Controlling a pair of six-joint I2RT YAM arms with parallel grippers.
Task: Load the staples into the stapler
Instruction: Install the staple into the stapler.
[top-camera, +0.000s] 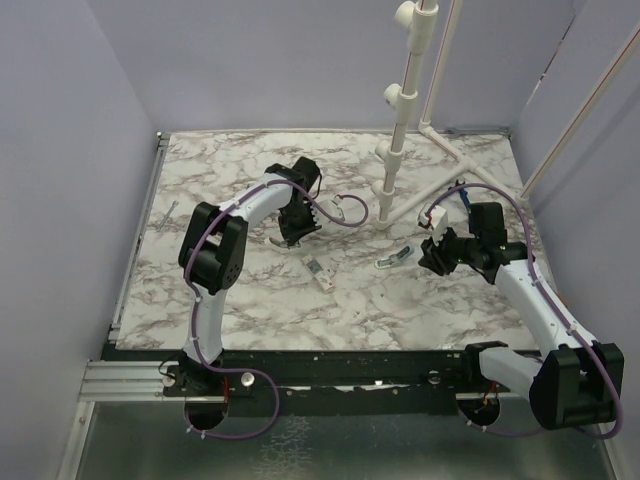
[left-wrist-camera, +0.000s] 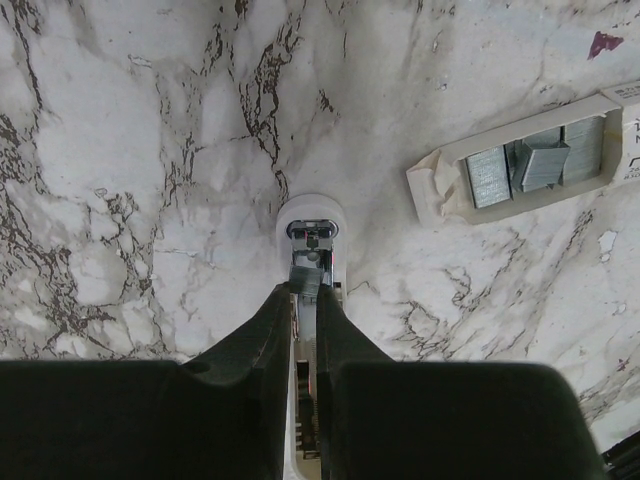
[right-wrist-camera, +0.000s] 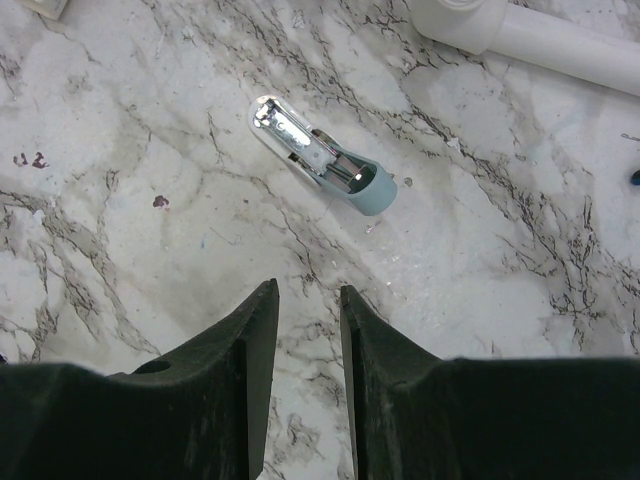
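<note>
Near the staple box (left-wrist-camera: 440, 187), left pincer (left-wrist-camera: 305, 296) clamps a small grey staple strip over a white railed piece (left-wrist-camera: 311, 214); right pincer (right-wrist-camera: 308, 292), half-open, faces the stapler (right-wrist-camera: 325, 160).

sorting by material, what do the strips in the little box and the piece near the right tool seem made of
Staples: grey metal with a dull sheen and fine ribbing. Stapler piece: bright metal channel with mirror glints; its teal end looks like matte plastic.
</note>
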